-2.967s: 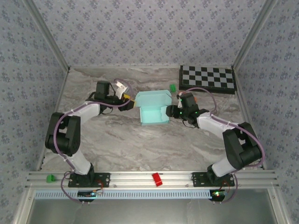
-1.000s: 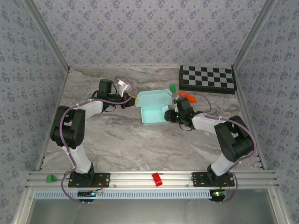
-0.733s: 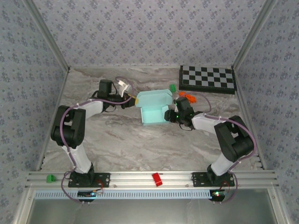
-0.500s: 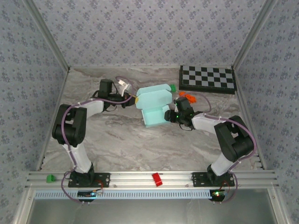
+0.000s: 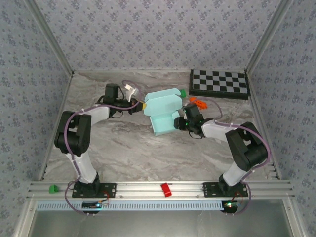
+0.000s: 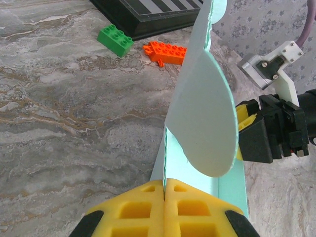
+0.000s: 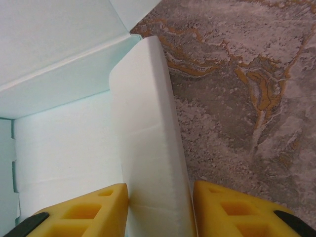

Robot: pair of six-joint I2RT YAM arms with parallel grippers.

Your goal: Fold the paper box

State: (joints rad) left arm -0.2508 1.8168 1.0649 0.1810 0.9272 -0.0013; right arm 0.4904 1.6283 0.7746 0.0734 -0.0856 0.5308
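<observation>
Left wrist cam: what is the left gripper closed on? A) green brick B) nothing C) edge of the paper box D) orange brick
C: the yellow pads of the left gripper meet on the thin edge of the paper box, while the green brick and orange brick lie apart on the table.

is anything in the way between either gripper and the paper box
Nothing visible does. The left gripper is pinched shut on the paper box at the left edge of its raised lid, and the right gripper is part open around its right wall. The green brick and orange brick lie beyond the box, apart from it.
</observation>
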